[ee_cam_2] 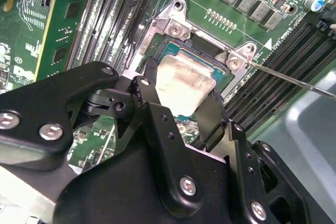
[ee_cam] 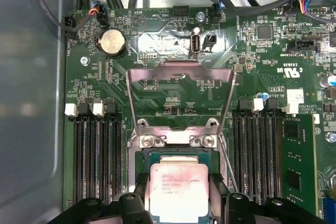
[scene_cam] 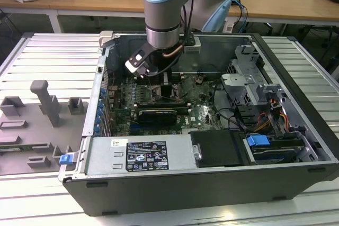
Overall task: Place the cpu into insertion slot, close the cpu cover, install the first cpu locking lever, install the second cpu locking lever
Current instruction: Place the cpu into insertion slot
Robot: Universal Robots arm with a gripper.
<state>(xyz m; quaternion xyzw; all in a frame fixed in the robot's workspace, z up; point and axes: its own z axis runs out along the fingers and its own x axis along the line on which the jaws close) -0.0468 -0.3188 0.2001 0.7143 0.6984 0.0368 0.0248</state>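
My gripper [ee_cam_2: 184, 98] is shut on the cpu [ee_cam_2: 184, 83], a pale silvery square held by its two opposite edges between black fingers [ee_cam_2: 148, 88]. In both wrist views the cpu [ee_cam: 178, 190] sits directly over the insertion slot [ee_cam_2: 181, 52], close to it; I cannot tell whether it touches. The slot's dark frame [ee_cam: 173, 155] shows just beyond the chip. The cpu cover [ee_cam: 135, 103] stands swung open past the slot, hinged at two screws. A thin wire locking lever [ee_cam_2: 294, 80] sticks out beside the socket. In the exterior view the gripper [scene_cam: 159, 78] reaches down into the open computer case [scene_cam: 175, 194].
Long black memory slots [ee_cam: 97, 156] run along both sides of the socket, the others [ee_cam: 260, 150] opposite. A coin battery [ee_cam: 113, 42] and cables lie beyond the cover. A black card [scene_cam: 156, 115], a power supply [scene_cam: 137, 154] and drive cages [scene_cam: 249, 83] crowd the case. Grey fixtures [scene_cam: 45, 101] stand outside.
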